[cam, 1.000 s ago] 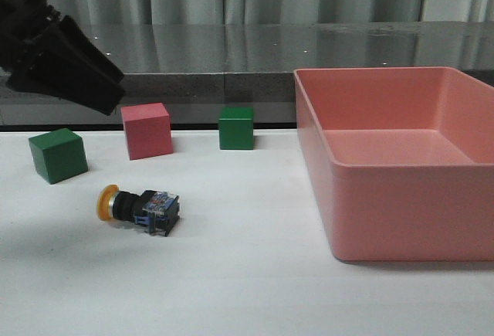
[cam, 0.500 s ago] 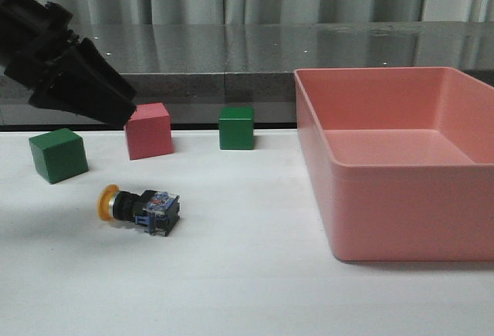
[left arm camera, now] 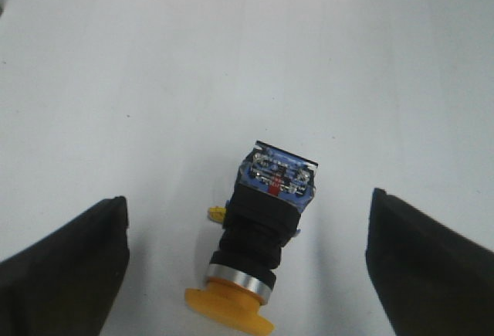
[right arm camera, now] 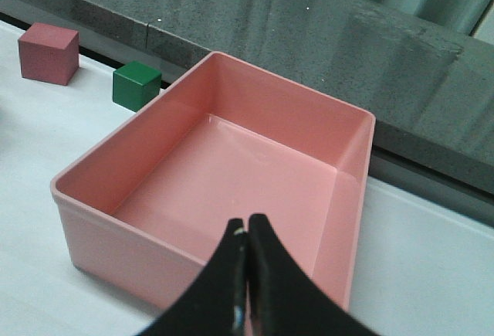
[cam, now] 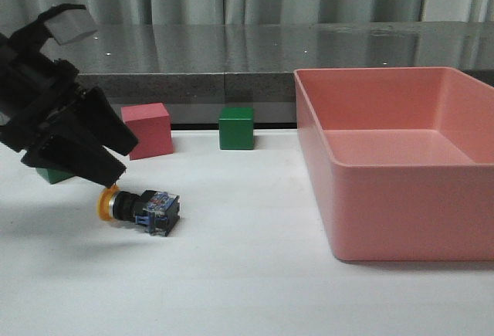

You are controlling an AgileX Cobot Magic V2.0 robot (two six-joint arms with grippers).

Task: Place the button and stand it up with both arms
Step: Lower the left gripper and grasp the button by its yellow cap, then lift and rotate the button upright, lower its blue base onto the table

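Soft, even light is falling from overhead, leaving the white table bright and nearly washed out. The left gripper is casting a faint, diffuse shadow at about seven o'clock from itself. The dark counter behind is carrying pale reflections and small glints. In the left wrist view the button is looking fairly sharp while the fingers are blurring at the lower corners. The pink bin is showing mild sheen on its floor.
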